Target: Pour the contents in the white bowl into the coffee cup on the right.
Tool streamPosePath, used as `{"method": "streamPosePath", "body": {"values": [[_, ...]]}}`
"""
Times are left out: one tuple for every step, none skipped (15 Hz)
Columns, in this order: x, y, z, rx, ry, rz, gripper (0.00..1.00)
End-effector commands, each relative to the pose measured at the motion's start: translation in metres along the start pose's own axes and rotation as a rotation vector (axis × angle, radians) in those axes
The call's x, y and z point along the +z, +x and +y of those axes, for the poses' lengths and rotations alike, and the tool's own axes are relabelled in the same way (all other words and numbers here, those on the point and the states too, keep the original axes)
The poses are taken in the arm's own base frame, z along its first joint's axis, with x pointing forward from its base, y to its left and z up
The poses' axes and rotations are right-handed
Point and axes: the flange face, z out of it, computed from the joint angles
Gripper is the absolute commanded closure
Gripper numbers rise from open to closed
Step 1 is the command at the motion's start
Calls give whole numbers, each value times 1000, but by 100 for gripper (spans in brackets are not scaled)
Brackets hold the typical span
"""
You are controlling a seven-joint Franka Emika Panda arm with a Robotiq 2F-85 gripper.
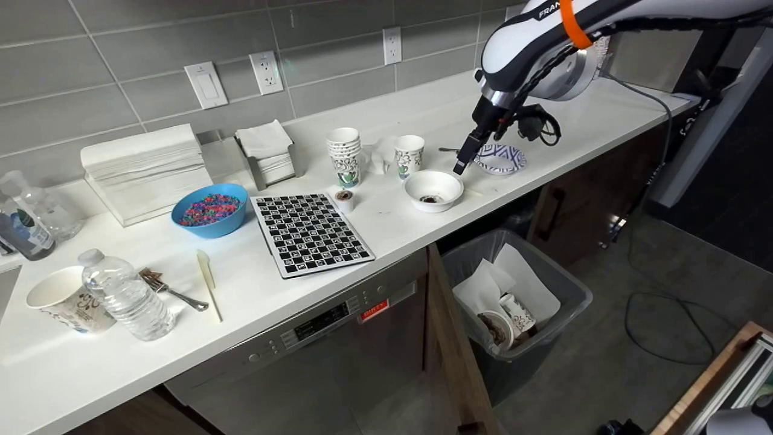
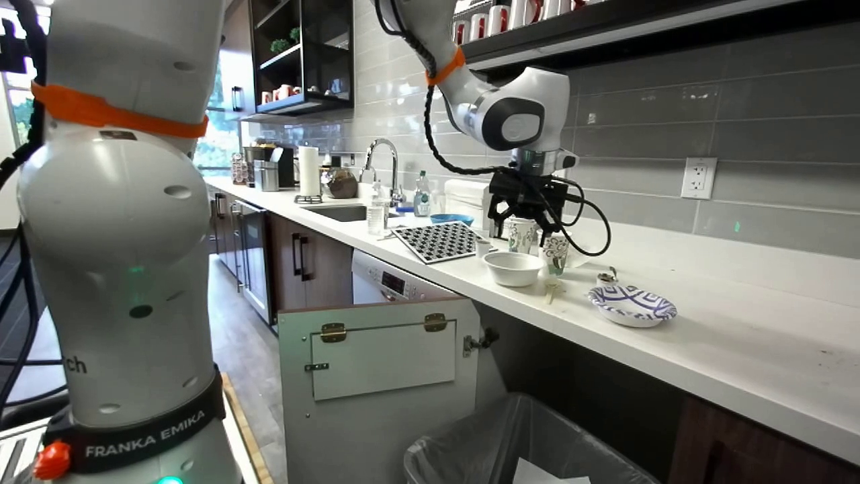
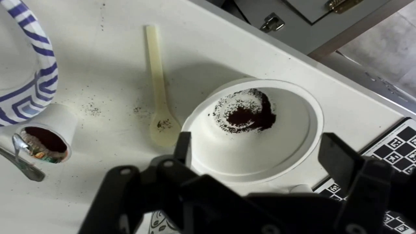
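The white bowl (image 3: 279, 143) is set upright on the worktop (image 1: 392, 220), close to the front edge, and dark grounds (image 3: 242, 117) are spread over part of its bottom. Close above the bowl the gripper (image 2: 521, 238) is positioned; its jaws are parted widely, and the bowl is seen between them in the wrist view. Its rim is touched by neither. Just beside the bowl a pale spoon (image 3: 157, 78) is laid, its speckled head turned towards the rim. Near the bowl, towards the tiled wall (image 1: 338, 84), the patterned coffee cup (image 1: 409, 158) is stood upright. A little farther from the bowl, past the spoon, a striped dish (image 2: 635, 316) is placed, with a small pod (image 3: 45, 143) and a metal utensil (image 3: 31, 170) close by. On the bowl's opposite side a second pod (image 1: 345, 203) is set between the bowl and a checkered board (image 1: 314, 232), just beside the board. Farther from the bowl than the coffee cup, a stack of paper cups (image 1: 344, 158) is stood. Past the board, well apart from the white bowl, multicoloured pieces (image 1: 210, 208) are contained in a blue bowl (image 1: 226, 227). Farther still from it, a water bottle (image 1: 130, 296) is stood.
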Motion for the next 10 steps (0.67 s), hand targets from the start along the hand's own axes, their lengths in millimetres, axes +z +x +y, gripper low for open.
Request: {"method": "streamPosePath", "body": {"values": [[1, 2, 3, -1, 1, -3, 0], [2, 2, 5, -1, 2, -4, 0], [2, 3, 5, -2, 2, -3, 0], [2, 4, 4, -4, 3, -2, 0], [7, 6, 6, -4, 3, 6, 0], [14, 10, 8, -16, 4, 22, 0], [18, 13, 9, -16, -3, 33, 0], [21, 16, 12, -19, -15, 45, 0], [24, 18, 13, -21, -17, 56, 0], [26, 20, 16, -21, -29, 61, 0]]}}
